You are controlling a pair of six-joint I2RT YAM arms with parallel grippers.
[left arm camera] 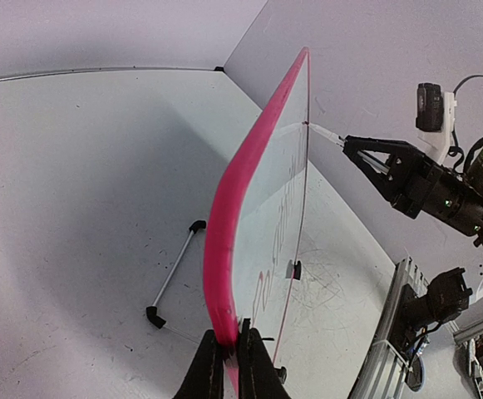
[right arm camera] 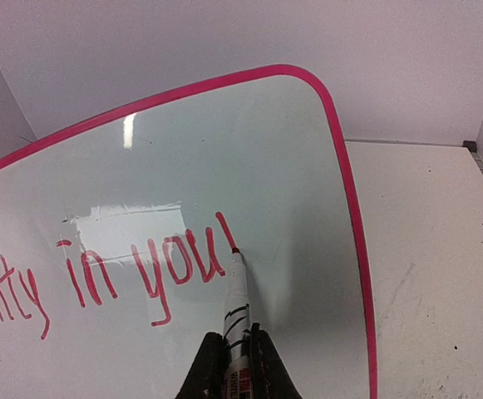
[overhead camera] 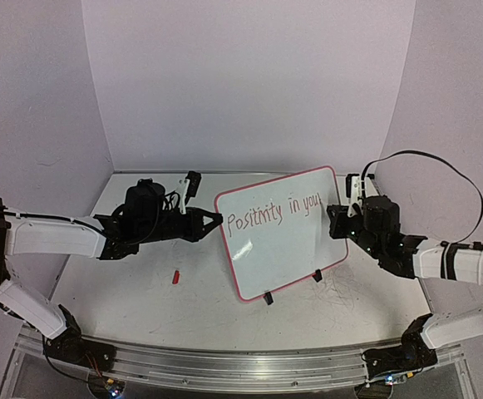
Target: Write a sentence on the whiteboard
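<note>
A small red object (overhead camera: 175,277) lies on the near table (overhead camera: 141,307). Beyond it, the left gripper (left arm camera: 231,353) clamps the upright whiteboard (overhead camera: 287,249) by its left edge, steadying it. The right gripper (right arm camera: 234,353) pinches a marker (right arm camera: 236,291), whose tip touches the board after the unfinished sentence (overhead camera: 256,219), "Positivity in you".

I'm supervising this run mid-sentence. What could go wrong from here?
1. The left hand pinches only one edge of the whiteboard; pressure from the marker in the right hand might tilt or slip it.
2. The lettering ends near the right frame, so the next letters may crowd.
</note>
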